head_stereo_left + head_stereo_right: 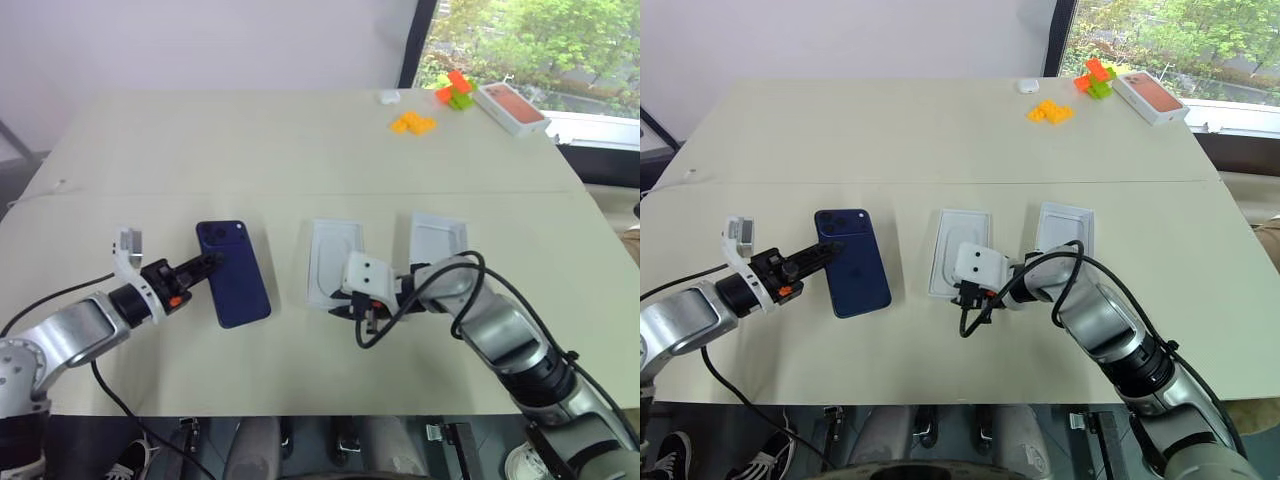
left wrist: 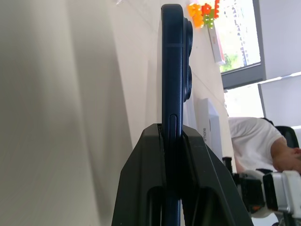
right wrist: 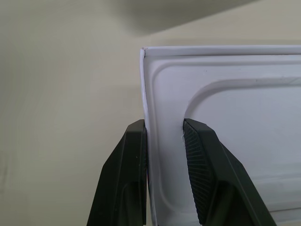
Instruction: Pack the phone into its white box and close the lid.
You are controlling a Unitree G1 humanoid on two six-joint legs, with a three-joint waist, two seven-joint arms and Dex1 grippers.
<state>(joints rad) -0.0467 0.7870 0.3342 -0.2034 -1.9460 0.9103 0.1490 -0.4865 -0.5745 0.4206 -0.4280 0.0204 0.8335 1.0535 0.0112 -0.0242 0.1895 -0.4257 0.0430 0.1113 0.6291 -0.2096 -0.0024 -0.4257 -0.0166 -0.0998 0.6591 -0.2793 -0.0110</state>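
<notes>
The dark navy phone (image 1: 236, 275) is held up off the table, back up, its camera bump at the far corner, and my left gripper (image 1: 208, 264) is shut on its left long edge; the left wrist view has the phone (image 2: 172, 70) edge-on between the black fingers (image 2: 141, 183). Two white open shells lie side by side to the right. The left shell (image 1: 335, 262) has a rounded recess inside, and my right gripper (image 3: 164, 141) is part open astride the rim (image 3: 146, 94) at its near end. The right shell (image 1: 437, 240) lies untouched. Which one is the white box and which the lid I cannot tell.
At the table's far right stand a box with a reddish-orange top (image 1: 512, 108), orange blocks (image 1: 412, 123), red and green blocks (image 1: 455, 92) and a small white object (image 1: 389, 97). A person in a white shirt (image 2: 251, 139) sits to the right of the table. A seam (image 1: 300, 193) crosses the tabletop.
</notes>
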